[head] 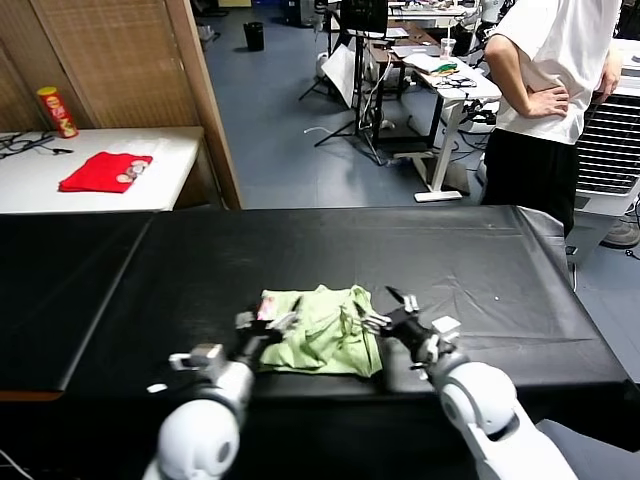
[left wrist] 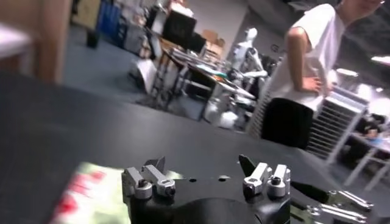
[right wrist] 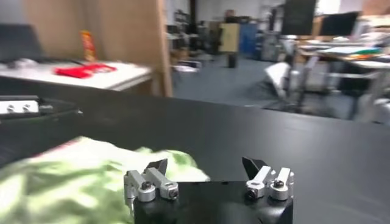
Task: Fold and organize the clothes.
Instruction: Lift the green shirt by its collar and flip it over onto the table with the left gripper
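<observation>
Lying crumpled, long axis crosswise, the T-shirt point(head: 322, 330) sits between released left fingers point(head: 281, 322) and right fingers point(head: 375, 320).

A black-covered table point(head: 480, 270) carries the crumpled pale green T-shirt point(head: 325, 335) near its front edge.

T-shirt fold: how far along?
Nearly done: the light-green T-shirt lies bunched into a compact, uneven bundle near the front edge of the black table. In hand: nothing; the left gripper and right gripper are both open at its two sides, holding no cloth. Left: flattening the wrinkles and squaring the fold.
</observation>
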Robot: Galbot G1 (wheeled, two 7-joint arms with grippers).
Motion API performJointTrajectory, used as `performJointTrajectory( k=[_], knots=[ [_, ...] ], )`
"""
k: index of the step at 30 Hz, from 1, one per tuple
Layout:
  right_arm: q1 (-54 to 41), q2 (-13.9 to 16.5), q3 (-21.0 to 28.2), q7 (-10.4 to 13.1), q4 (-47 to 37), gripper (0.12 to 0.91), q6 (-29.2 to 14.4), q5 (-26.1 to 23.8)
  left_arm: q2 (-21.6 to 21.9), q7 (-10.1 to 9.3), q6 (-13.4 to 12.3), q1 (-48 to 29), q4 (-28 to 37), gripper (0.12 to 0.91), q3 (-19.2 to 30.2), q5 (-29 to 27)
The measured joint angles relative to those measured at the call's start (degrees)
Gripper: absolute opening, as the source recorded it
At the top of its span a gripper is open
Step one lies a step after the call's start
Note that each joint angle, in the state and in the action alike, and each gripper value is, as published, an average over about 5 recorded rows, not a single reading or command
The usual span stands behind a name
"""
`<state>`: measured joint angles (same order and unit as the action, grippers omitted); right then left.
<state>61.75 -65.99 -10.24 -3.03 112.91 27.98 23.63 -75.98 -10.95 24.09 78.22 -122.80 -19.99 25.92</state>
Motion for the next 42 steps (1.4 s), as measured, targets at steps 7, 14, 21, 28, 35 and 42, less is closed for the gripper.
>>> performJointTrajectory(
  k=[7, 14, 21, 28, 35, 42],
  knots=[
    [-9.52, -1.78, 10.16, 2.35, -2.48, 0.798, 9.34, -5.28, 2.95, 0.15, -1.54, 2.93, 0.13, 0.798, -5.98, -2.88],
    [-11.03, 0.46, 13.52, -1.83, -0.58, 0.798, 14.24, -14.62, 2.71, 0.41, -2.10, 4.28, 1.10, 0.798, -6.68, -4.71],
    [-3.77, 5.89, 8.30, -1.86, 4.45, 0.798, 14.23, -21.50, 2.37, 0.71, -2.15, 3.42, 2.32, 0.798, -6.10, -4.55],
    [6.66, 7.44, -1.48, 0.78, 6.75, 0.798, 14.22, -24.27, 1.80, 1.62, -2.78, 3.40, 3.31, 0.798, -6.48, -4.16],
    [14.80, 4.69, -10.34, 4.26, 6.76, 0.798, 5.35, -19.06, 0.83, 2.60, -3.91, 3.58, 4.75, 0.798, -7.52, -1.51],
    [18.19, 2.05, -12.79, 3.38, 7.36, 0.798, -3.32, -15.27, -0.82, 3.37, -3.66, 2.91, 6.39, 0.798, -7.92, 9.32]
  ],
)
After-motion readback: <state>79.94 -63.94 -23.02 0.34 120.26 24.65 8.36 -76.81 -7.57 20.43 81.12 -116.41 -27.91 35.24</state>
